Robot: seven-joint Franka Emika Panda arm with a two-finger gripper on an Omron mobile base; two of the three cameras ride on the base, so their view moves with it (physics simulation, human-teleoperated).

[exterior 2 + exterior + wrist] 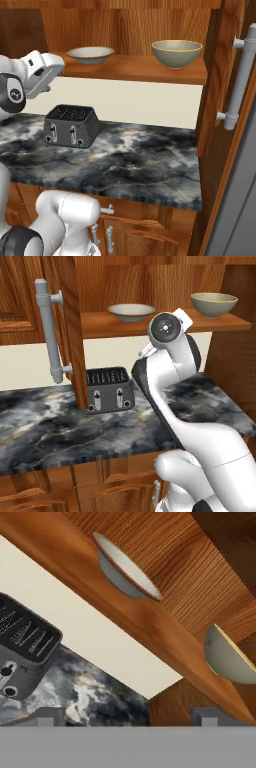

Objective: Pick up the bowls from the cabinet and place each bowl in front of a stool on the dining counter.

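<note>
Two small grey fingertips (pixel 46 717) of the end effector (pixel 127 718) poke up at the bottom of the hand view, set far apart with nothing between them, so the end effector is spread wide and holds nothing. From the right base view the white hand is raised at the left, near the left end of the wooden shelf (pixel 150 69), pointing toward the shelf but clear of it. On that shelf sit both bowls: the shallower bowl (pixel 90 54) is the nearer one to the hand, and the deeper bowl (pixel 176 53) stands well apart from it toward the right end. Both rest upright on the shelf, untouched. In the hand view the scene is rolled, so the shelf runs as a slanted band and the two bowls appear tipped on their sides, the shallower one higher up and the deeper one to the lower right. The shelf belongs to the open reddish-brown cabinet (pixel 150 278), whose door (pixel 70 331) stands swung out at the left with its long grey bar handle (pixel 49 331); a second grey handle (pixel 239 80) shows at the right edge of the right base view. Below the shelf is a cream wall, and under it a dark marbled surface (pixel 135 160) carrying a black toaster (pixel 70 126), which stands below the shallower bowl. Wooden drawer fronts (pixel 75 486) run beneath the surface.
</note>
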